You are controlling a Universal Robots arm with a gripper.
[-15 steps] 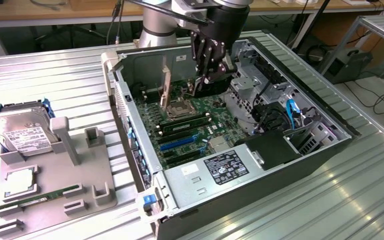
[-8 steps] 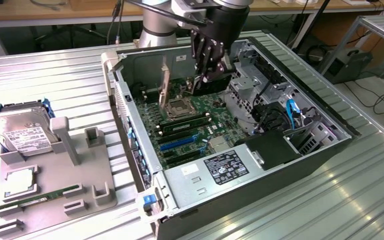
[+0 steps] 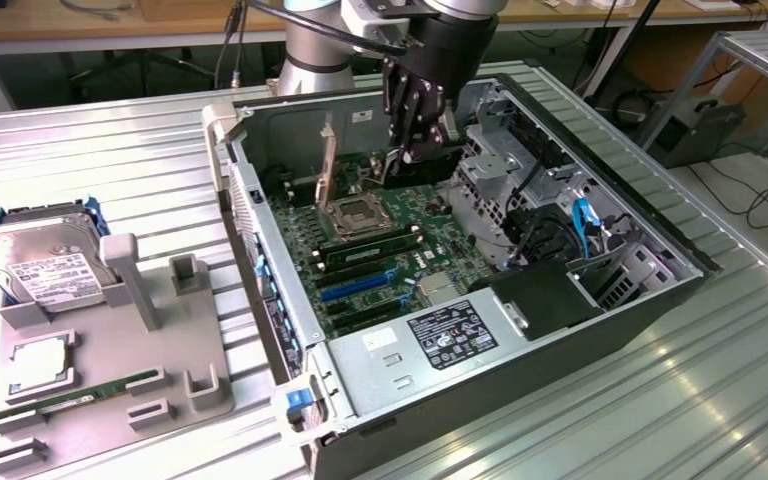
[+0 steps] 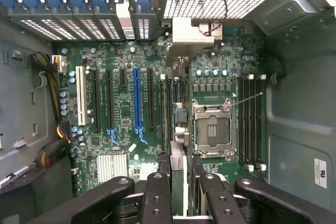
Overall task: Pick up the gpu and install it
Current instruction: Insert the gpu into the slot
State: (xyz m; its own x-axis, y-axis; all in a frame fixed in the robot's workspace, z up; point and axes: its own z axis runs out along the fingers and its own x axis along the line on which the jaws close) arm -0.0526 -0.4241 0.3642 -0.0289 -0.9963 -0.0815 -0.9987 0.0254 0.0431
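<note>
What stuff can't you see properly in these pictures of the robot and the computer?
- The gpu's flat face: wrist view, it is edge-on in the gripper.
- Whether its lower edge touches the motherboard: exterior view, the gripper hides it.
- Words on the power supply label: exterior view, too small.
- The arm's upper part: exterior view, cut off by the top edge.

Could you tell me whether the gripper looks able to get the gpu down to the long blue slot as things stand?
Probably yes. The case lies open, the gripper holds the gpu edge-on above the board, and no cable or card covers the blue slot.
</note>
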